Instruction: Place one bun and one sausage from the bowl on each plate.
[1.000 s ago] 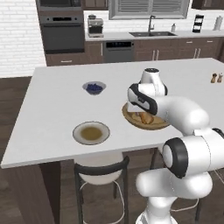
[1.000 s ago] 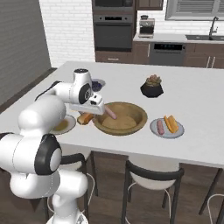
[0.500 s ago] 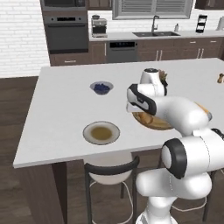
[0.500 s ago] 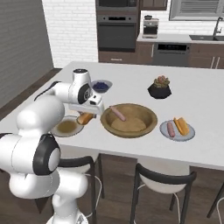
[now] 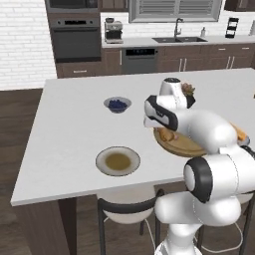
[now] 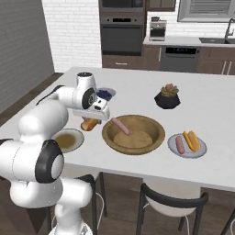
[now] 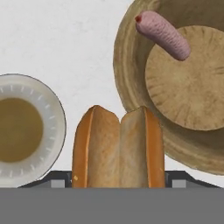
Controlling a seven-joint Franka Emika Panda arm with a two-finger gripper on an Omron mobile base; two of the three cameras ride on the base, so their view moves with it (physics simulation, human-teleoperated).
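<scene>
No readable writing. Gripper (image 6: 92, 120) pinching split golden-brown bun (image 7: 118, 148) above the counter, between brown-centred plate (image 7: 26, 131) and wooden bowl (image 7: 131, 57). Pink sausage (image 7: 162, 34) in bowl.

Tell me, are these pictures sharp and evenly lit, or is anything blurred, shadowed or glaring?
Hand view: the bun and the sausage in the bowl look crisp, lit flat, no glare. Left base view: even light, only a faint shadow by the brown-centred plate. Right base view: sharp throughout, the gripper casts little shadow on the white table.
</scene>
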